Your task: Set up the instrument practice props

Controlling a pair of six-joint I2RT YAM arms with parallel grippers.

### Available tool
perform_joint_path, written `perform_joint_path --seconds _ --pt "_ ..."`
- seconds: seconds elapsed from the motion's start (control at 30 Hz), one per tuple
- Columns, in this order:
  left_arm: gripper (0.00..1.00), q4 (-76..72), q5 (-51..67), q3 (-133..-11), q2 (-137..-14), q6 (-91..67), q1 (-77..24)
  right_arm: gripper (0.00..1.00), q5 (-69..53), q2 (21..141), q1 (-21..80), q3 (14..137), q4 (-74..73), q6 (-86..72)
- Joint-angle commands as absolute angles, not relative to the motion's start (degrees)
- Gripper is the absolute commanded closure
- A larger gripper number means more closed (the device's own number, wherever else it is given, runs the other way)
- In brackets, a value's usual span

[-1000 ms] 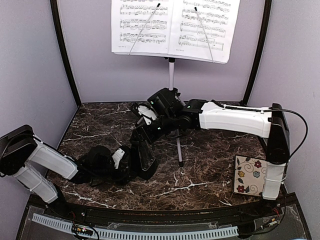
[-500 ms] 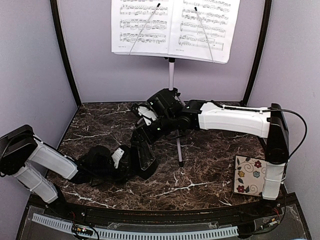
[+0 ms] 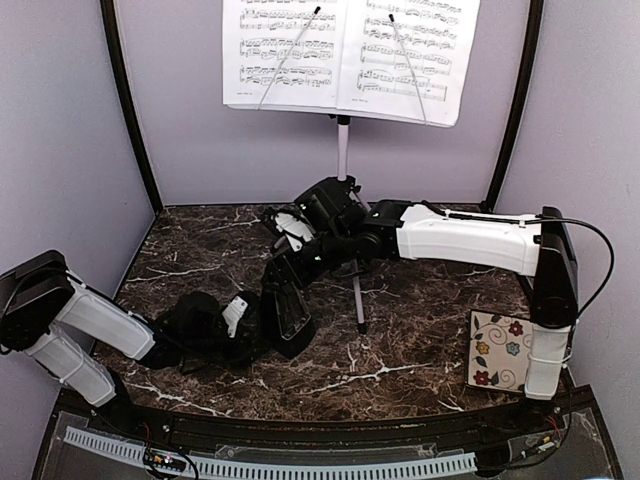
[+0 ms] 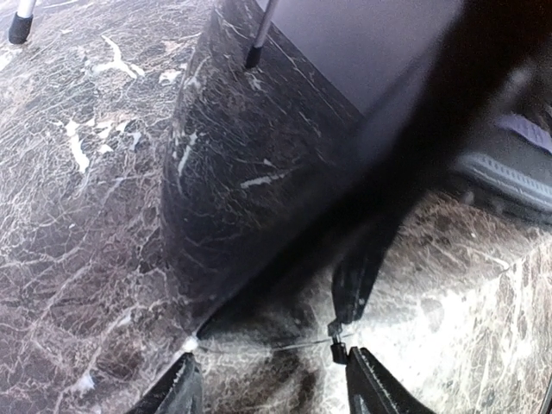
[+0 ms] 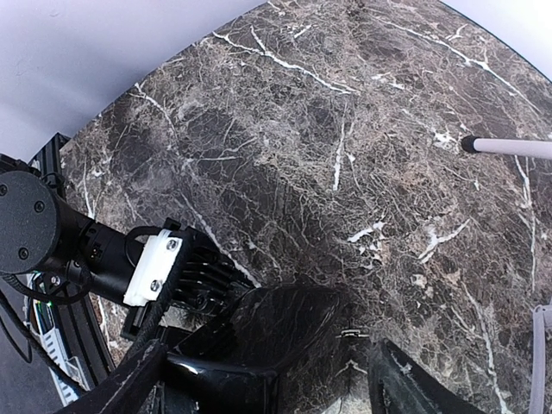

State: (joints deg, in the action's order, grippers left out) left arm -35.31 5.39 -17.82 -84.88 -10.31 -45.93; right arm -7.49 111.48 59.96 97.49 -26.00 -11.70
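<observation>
The left tool [image 4: 274,379] lies low, jaws apart at the base of the one metronome [image 3: 286,300] — clamped or not, I cannot tell — and the right tool [image 5: 267,371] hangs spread wide over it, probably to steady it on the worktop [image 3: 430,320]. Far behind, one stand [image 3: 343,150] props two sheets [image 3: 285,50] for reading; one tile [image 3: 500,350] lies near right.

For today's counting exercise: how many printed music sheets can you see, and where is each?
2. The left music sheet and the right music sheet stand side by side on the music stand at the back. Others could be hidden behind them.
</observation>
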Motion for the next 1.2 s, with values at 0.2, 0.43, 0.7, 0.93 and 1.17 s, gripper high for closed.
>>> perform_joint_path --seconds 0.2,0.43,0.7,0.93,1.17 --pt "0.43 -35.93 7.5 -15.98 -83.4 -6.28 -46.14 0.26 -8.04 111.62 60.21 97.22 -23.96 -11.33" --pt "0.18 -38.55 5.82 -13.56 -81.04 -3.89 -46.14 0.27 -7.89 111.56 60.2 97.24 -24.08 -11.27" --pt "0.13 -44.4 6.59 -13.05 -84.55 -0.53 -46.14 0.29 -8.15 111.62 60.21 97.18 -24.23 -11.09" --pt "0.13 -51.29 7.47 -13.04 -89.12 1.29 -46.06 0.33 -8.69 111.58 60.28 96.71 -24.0 -11.01" --pt "0.14 -54.8 8.38 -13.7 -92.1 2.7 -45.98 0.36 -9.05 111.49 60.25 96.42 -23.95 -10.99"
